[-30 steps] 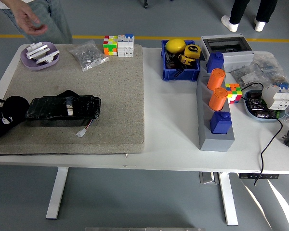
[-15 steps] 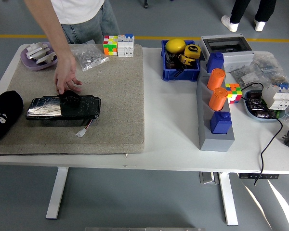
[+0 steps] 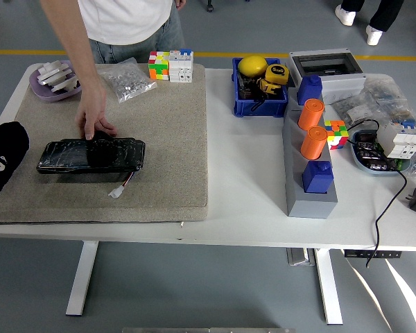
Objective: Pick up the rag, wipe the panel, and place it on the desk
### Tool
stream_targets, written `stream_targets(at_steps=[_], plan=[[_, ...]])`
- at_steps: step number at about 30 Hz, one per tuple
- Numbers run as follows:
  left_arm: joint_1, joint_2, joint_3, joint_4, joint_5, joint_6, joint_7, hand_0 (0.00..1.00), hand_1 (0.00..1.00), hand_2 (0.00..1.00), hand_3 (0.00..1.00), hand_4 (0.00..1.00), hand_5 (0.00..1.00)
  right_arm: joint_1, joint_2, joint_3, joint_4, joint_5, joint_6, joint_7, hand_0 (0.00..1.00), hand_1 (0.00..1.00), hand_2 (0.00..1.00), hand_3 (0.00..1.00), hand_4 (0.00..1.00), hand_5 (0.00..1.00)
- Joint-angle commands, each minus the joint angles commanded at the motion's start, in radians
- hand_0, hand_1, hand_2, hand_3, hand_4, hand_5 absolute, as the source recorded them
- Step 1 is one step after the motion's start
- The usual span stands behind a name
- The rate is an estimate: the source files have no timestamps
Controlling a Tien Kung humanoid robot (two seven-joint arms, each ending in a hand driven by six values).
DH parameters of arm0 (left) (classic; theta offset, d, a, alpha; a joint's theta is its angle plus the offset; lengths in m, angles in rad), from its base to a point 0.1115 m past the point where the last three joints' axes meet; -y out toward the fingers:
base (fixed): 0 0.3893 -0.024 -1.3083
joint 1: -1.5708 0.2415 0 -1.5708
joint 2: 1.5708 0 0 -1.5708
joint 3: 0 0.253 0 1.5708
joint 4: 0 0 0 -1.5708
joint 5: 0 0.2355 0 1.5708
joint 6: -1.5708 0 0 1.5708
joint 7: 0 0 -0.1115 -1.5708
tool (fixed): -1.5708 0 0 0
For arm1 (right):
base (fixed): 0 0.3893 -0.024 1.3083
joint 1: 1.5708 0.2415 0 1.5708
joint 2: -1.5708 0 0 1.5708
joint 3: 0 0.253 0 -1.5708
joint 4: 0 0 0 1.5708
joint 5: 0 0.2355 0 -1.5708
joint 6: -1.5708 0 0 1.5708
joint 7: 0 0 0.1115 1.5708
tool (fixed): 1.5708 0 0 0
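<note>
Left hand (image 3: 5,158), a black rounded shape at the left table edge, hovers over the beige felt mat (image 3: 166,139). Can't tell whether it is open, closed or holding anything. Right hand is not in view, so left is the only candidate.

Black glossy rectangular panel (image 3: 90,155) lies on the mat just right of the left hand, with a small gap. Its long axis runs left-right, so the hand faces its short left end.

Rag: can't pick it out, dark on dark; if it's there, it's by the panel's far edge. A person's hand (image 3: 93,119) is pressed on that far edge, left of centre.

Judgement: the reach is rightward along the panel axis, and the person's hand is in that path.
</note>
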Motion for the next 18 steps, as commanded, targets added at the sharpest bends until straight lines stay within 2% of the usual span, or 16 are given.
stream_targets(at_steps=[2, 4, 5, 12, 18], plan=[[0.012, -0.006, 0.017, -0.085, 0.0, -0.004, 0.022, 0.289, 0.142, 0.59, 0.361, 0.002, 0.002, -0.002, 0.002, 0.003, 0.0, 0.0, 0.001, 0.0, 0.75, 0.63, 0.68, 0.601, 0.998, 0.479], [0.014, -0.009, 0.03, -0.127, -0.002, -0.005, 0.026, 0.289, 0.142, 0.59, 0.361, 0.002, 0.002, -0.002, 0.002, 0.002, 0.0, -0.001, 0.002, 0.001, 0.75, 0.63, 0.68, 0.601, 0.998, 0.479], [0.01, -0.014, 0.041, -0.13, -0.004, -0.006, 0.027, 0.289, 0.14, 0.591, 0.359, 0.002, 0.002, -0.001, 0.003, 0.004, 0.0, -0.003, 0.002, 0.002, 0.751, 0.63, 0.68, 0.601, 0.998, 0.48], [-0.014, -0.037, 0.063, -0.072, -0.006, -0.008, 0.017, 0.288, 0.143, 0.59, 0.358, 0.002, 0.002, 0.006, 0.001, 0.014, 0.0, -0.015, 0.002, 0.008, 0.751, 0.631, 0.68, 0.601, 0.998, 0.479], [-0.023, -0.04, 0.068, -0.041, -0.011, -0.007, 0.01, 0.286, 0.145, 0.588, 0.36, 0.002, 0.002, 0.002, -0.002, 0.01, 0.0, -0.01, 0.002, 0.005, 0.75, 0.631, 0.68, 0.602, 0.998, 0.478]])
